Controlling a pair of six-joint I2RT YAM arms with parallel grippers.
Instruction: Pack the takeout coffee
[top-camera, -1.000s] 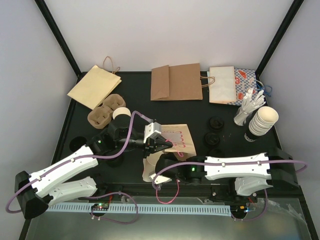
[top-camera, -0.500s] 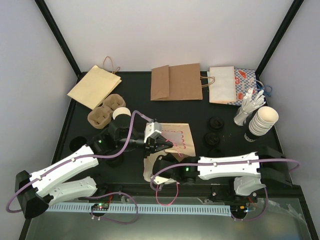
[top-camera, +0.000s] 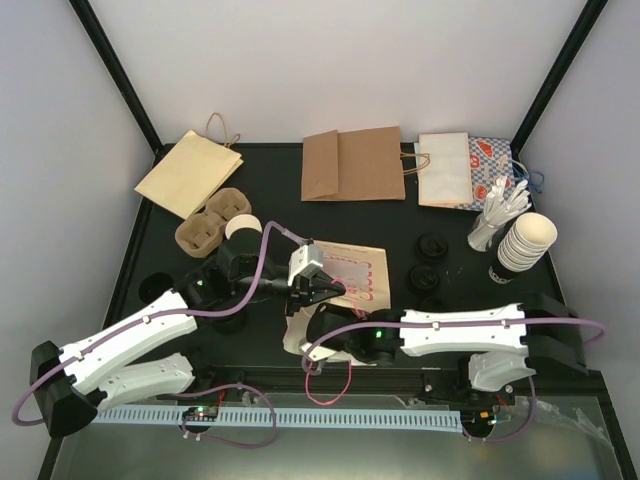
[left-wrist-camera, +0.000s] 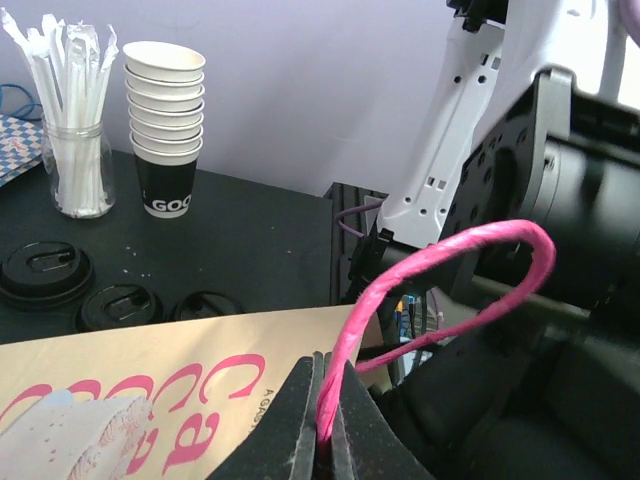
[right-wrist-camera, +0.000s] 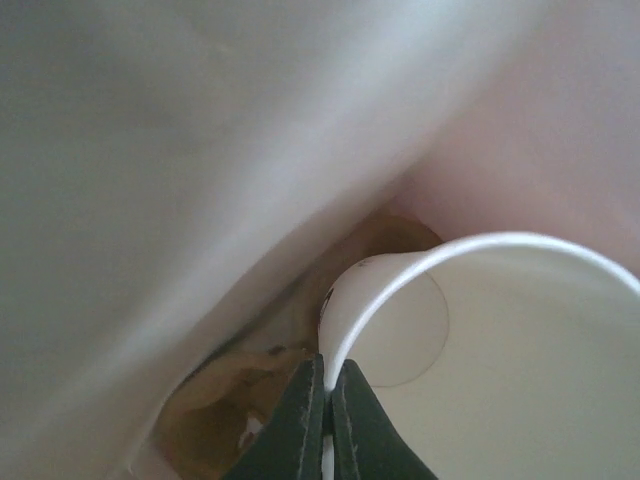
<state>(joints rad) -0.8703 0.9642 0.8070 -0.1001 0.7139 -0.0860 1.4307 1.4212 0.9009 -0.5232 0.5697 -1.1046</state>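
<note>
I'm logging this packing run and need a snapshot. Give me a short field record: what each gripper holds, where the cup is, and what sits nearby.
left gripper: shut on pink handle of bag
right gripper: shut on rim of cup
cup: inside the bag, paper walls around it
bag: mid-table, printed side up
nearby: cup stack, straws, lids

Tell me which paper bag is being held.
The pink-printed bag mid-table: left gripper pinches its pink handle. Tan bag, brown bag, white bag lie flat behind.
</note>
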